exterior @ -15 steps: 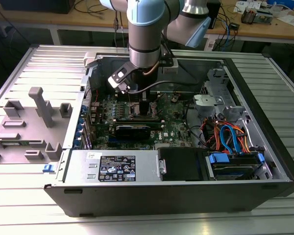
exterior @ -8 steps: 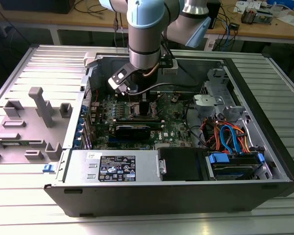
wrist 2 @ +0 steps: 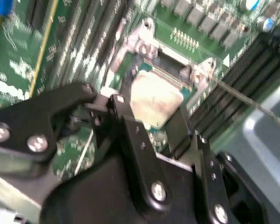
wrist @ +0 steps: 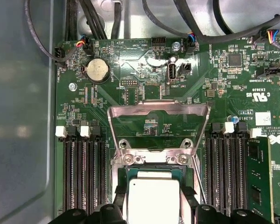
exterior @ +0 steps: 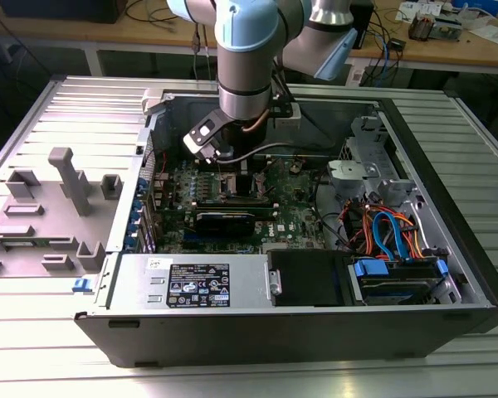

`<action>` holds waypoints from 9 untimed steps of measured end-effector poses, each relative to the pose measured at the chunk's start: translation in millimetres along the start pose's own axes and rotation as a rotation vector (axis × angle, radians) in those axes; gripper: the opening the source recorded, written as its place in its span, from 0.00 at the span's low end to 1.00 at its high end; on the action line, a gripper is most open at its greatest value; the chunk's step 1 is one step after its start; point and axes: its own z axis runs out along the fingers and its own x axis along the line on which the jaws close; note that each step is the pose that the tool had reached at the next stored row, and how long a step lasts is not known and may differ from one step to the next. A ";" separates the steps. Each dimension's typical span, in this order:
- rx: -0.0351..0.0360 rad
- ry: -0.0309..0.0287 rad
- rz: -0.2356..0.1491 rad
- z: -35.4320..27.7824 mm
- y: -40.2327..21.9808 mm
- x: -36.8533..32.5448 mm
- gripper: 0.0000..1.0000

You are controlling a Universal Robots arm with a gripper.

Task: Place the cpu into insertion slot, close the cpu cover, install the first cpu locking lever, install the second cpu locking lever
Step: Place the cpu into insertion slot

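Gripper (wrist 2: 151, 112) fingers clamp the cpu (wrist: 151, 200) by its sides over the slot (wrist: 149, 173), mid-motherboard (wrist: 214, 84). The cpu's far edge is cut off in the first wrist view, and its seating is hidden. Cover (wrist: 130, 111) stands raised at the slot's hinge side.

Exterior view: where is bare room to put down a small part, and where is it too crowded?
Free: the ribbed table in front of the computer case, and the strip at the exterior view's right of it. Crowded: the motherboard around the gripper, the cables, the grey fixture tray.
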 end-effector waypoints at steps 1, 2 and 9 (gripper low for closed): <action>-0.0001 -0.0001 0.000 0.1 0.0 0.0 0.54; -0.0002 -0.0012 0.000 0.2 0.0 0.1 0.54; -0.0002 -0.0183 -0.010 0.1 0.0 0.0 0.54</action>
